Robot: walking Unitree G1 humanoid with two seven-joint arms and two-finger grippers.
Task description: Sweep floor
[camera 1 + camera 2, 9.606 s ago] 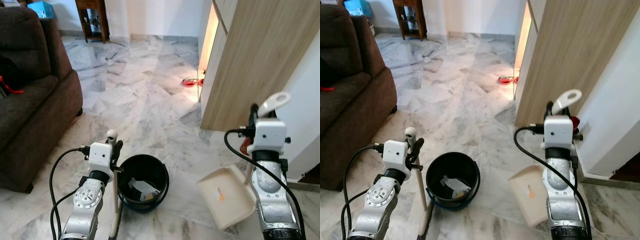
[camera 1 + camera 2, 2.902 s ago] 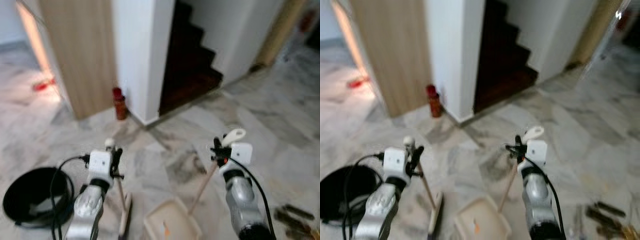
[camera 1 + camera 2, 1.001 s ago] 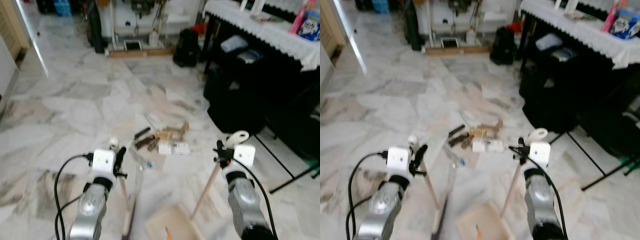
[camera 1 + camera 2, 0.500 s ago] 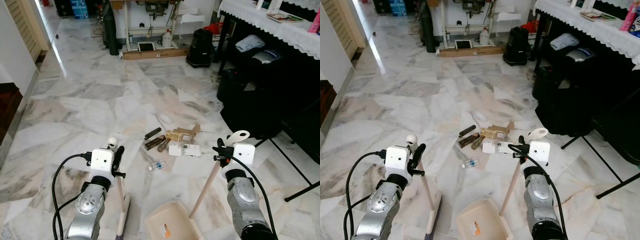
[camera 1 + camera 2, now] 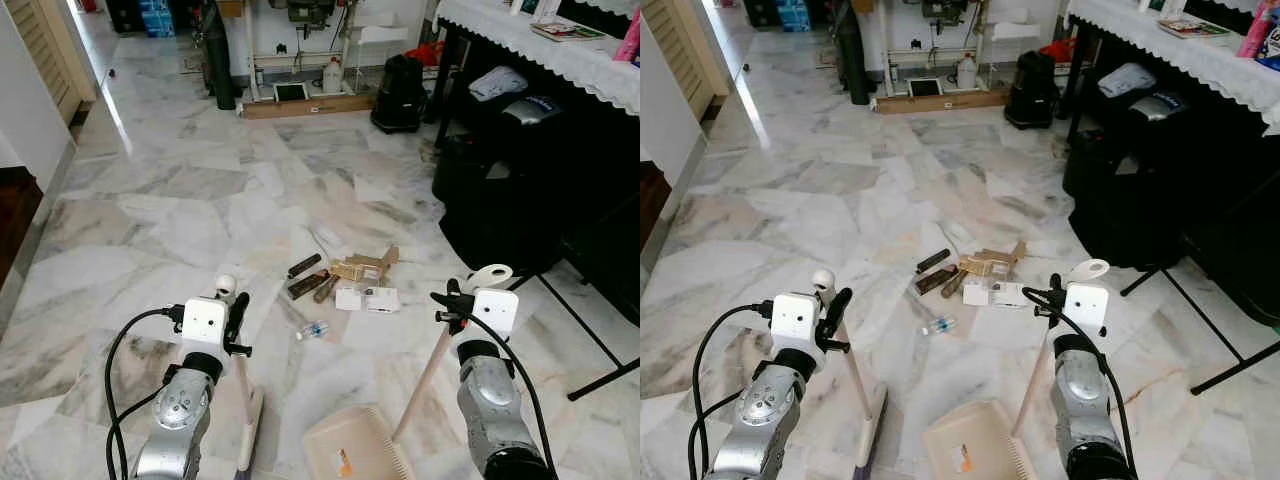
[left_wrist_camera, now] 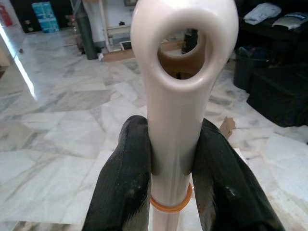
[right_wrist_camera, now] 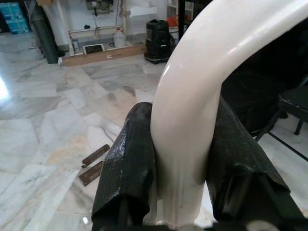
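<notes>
A pile of litter (image 5: 345,278) lies on the marble floor ahead: brown sticks, cardboard scraps, white boxes and a small bottle (image 5: 313,329). My left gripper (image 5: 232,315) is shut on the cream handle (image 6: 178,120) of a broom. The broom's head (image 5: 248,430) rests on the floor short of the pile. My right gripper (image 5: 450,303) is shut on the looped handle (image 7: 180,144) of a beige dustpan (image 5: 355,455). The dustpan sits low on the floor between my arms, with its wooden shaft (image 5: 425,370) slanting up to the gripper.
Black cases and bags (image 5: 500,200) stand on the right under a table with a white lace cloth (image 5: 560,50). Black stand legs (image 5: 590,340) cross the floor near my right arm. A wooden plank (image 5: 300,105) and shelving stand at the back. A dark step (image 5: 12,210) is on the left.
The camera has swung from the sofa and black bucket, past the stairs, to this litter. Over the last half second my right gripper and the dustpan shifted slightly to the right.
</notes>
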